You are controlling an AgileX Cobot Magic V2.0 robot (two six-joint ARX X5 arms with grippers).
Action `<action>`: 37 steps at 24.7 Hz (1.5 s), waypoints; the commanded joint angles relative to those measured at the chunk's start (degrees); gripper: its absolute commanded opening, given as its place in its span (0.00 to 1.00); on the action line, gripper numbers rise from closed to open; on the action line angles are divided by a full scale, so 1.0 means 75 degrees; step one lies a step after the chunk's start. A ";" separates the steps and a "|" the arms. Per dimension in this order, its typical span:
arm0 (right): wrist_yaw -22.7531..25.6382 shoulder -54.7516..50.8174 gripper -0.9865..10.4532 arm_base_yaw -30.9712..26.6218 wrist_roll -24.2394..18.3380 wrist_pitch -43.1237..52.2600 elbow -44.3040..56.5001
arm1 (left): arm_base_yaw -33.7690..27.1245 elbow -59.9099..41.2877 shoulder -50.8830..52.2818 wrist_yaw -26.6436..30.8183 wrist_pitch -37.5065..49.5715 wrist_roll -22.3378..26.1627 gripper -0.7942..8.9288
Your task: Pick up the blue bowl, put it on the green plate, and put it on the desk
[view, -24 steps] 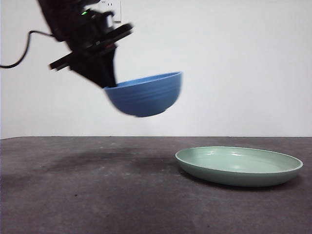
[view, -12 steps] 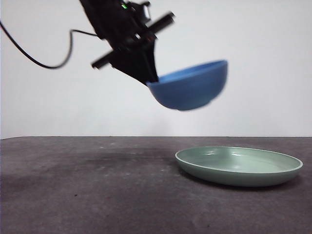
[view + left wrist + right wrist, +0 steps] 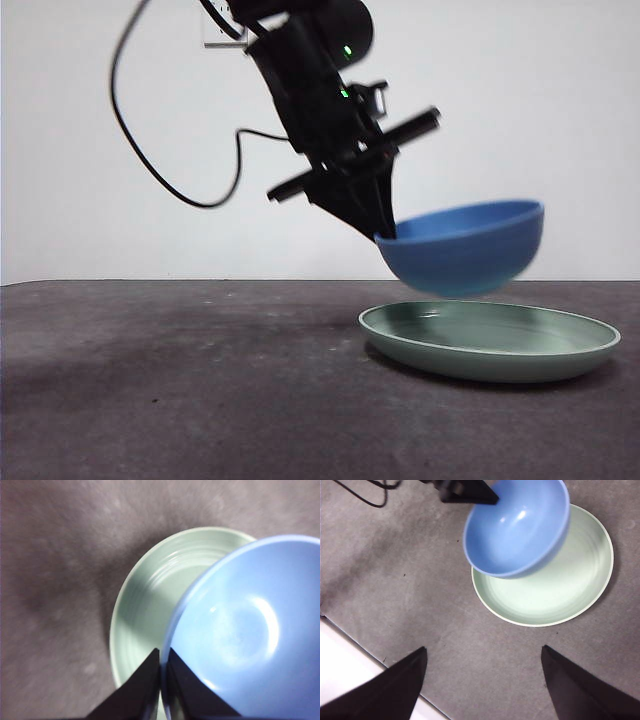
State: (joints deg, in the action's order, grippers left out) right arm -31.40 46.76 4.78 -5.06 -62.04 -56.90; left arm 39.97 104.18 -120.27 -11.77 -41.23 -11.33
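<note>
Left end effector (image 3: 385, 232) pinches bowl (image 3: 465, 248) rim, airborne just above plate (image 3: 490, 341); right end effector (image 3: 482, 680) spread wide, idle.

Med-blue bowl (image 3: 465, 250) w/ paler rim, pale sage-green plate (image 3: 490, 345), mottled dark grey-brown desk (image 3: 180, 400), black hand (image 3: 161, 690).

No legible text, label, brand, number or sign appears in any view. The blue bowl (image 3: 462, 247) carries no marking on its outer wall or inside. The green plate (image 3: 489, 340) is plain on rim and well. The tabletop (image 3: 180, 390) shows only mottled speckling. The black arm housing shows small green indicator lights but no readable characters. The white wall fitting at the top edge is unlettered.
</note>
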 commanded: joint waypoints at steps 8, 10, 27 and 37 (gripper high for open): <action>-0.0015 0.0026 0.41 0.0012 0.0073 0.0064 -0.0157 | 0.0251 0.0720 -0.1005 0.0137 -0.0204 0.0047 0.09; -0.0015 0.0026 0.41 0.0012 0.0073 0.0070 -0.0157 | 0.0277 0.0720 -0.1058 0.0259 -0.0251 0.0087 0.09; -0.0012 0.0029 0.41 0.0012 0.0073 0.0114 -0.0157 | 0.0166 0.0833 -0.0137 0.0280 -0.0405 0.0268 0.31; -0.0009 0.0029 0.41 0.0012 0.0073 0.0152 -0.0157 | -0.0737 0.0801 0.3357 0.0277 -0.0810 0.0921 0.31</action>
State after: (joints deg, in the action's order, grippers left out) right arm -31.38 46.74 4.78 -4.69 -61.43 -56.90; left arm 34.15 108.81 -94.00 -9.72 -47.64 -6.02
